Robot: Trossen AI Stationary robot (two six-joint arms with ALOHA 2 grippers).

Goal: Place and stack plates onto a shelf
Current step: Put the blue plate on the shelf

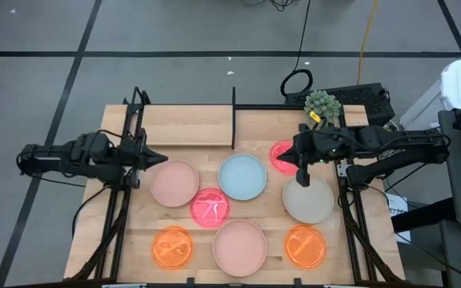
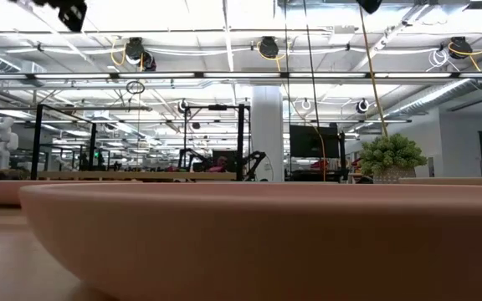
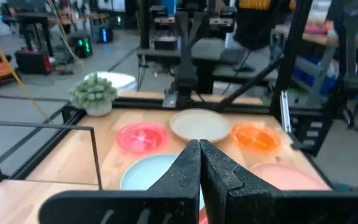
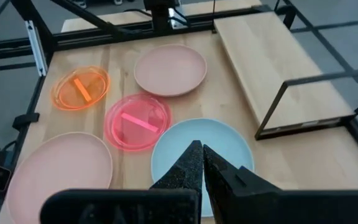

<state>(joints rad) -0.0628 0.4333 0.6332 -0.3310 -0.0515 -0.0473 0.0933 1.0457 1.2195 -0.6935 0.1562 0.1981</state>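
plates [image 1: 241,177]: eight, all on the tabletop, none stacked; blue one dead center, beige at 3 o'clock, pinks at 9 and 6, neon ones scattered around
shelf [image 1: 186,126]: at 11 o'clock, bare
left gripper [image 1: 160,160]: pinched shut, empty, just by the 9 o'clock pink plate
right gripper [image 1: 303,178]: shut too, empty, over the back neon pink plate
handling: probably light, stiff, slick; best grabbed by the raised rim, not the flat middle

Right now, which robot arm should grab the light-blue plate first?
Probably the right. Its shut end effector hovers just beside the round matte light-blue plate, with the low light-wood shelf nearby. The left end effector, also shut, sits over the pale-pink plate.
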